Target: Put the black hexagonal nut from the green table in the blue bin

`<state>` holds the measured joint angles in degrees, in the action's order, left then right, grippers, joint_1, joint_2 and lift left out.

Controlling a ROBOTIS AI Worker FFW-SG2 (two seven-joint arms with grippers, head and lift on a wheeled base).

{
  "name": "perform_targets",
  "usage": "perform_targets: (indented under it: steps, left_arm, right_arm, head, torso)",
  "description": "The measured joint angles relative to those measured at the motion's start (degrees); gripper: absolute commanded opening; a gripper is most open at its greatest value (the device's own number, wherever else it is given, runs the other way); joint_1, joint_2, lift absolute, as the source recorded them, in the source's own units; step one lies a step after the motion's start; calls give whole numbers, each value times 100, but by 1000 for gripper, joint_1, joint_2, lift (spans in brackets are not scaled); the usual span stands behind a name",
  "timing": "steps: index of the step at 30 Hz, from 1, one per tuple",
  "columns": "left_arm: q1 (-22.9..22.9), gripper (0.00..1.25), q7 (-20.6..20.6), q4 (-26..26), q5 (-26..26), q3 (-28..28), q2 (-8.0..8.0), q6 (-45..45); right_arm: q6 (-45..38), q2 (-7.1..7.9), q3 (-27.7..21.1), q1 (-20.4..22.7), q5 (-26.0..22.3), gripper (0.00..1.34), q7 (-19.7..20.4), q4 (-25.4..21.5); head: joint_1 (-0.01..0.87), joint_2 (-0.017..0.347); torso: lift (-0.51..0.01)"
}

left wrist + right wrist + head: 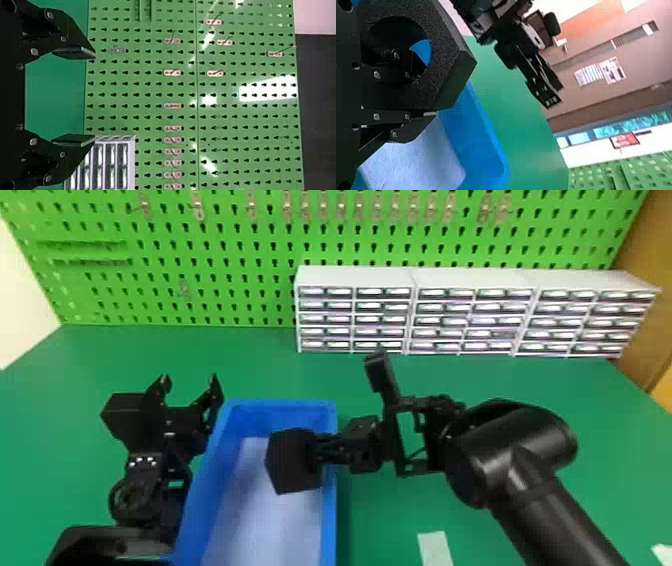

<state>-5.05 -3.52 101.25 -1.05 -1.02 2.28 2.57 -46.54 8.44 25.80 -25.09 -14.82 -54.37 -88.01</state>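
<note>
Head view: here's the black hexagonal nut [295, 462], up over the blue bin [328, 535], near the bin's right edge and short of its far right corner. The right gripper [322, 449] has it, pinched tight! Over on the bin's left side, the left gripper [191, 381] is at the left edge, jaws wide. Grey drawer cabinets [355, 276] line the green bench's [240, 362] far edge, running toward its far right corner, and a pale strip [435, 547] lies right of the bin.

Left wrist view: a big gap between the jaws, with the green pegboard [150, 91] beyond and a drawer cabinet just past one fingertip.

Right wrist view: and there's the grip, jaws closed on one side of the nut, its round hole plain to see, the bin's blue wall and pale floor below.
</note>
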Motion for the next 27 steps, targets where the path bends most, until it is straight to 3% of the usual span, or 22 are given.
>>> perform_targets:
  steps: [14,16,20,23,27]
  left_arm:
    - [12,747,0,0,19,-19,0,6]
    - [13,747,0,0,22,-21,0,7]
    - [13,747,0,0,26,-26,0,7]
    - [13,747,0,0,27,-29,0,7]
    - [13,747,0,0,27,-30,0,12]
  right_arm:
    - [31,42,440,-94,-328,169,93,120]
    - [27,46,497,-110,-350,324,98,124]
    - [-32,52,611,-147,-371,865,103,130]
    - [-89,55,648,-158,-380,1069,103,133]
    - [-124,60,617,-155,-388,1193,103,135]
  head:
    - [657,57]
    - [657,57]
    - [657,57]
    - [657,57]
    - [657,57]
  torso:
    - [-95]
    - [-95]
    - [-95]
    - [-95]
    - [-95]
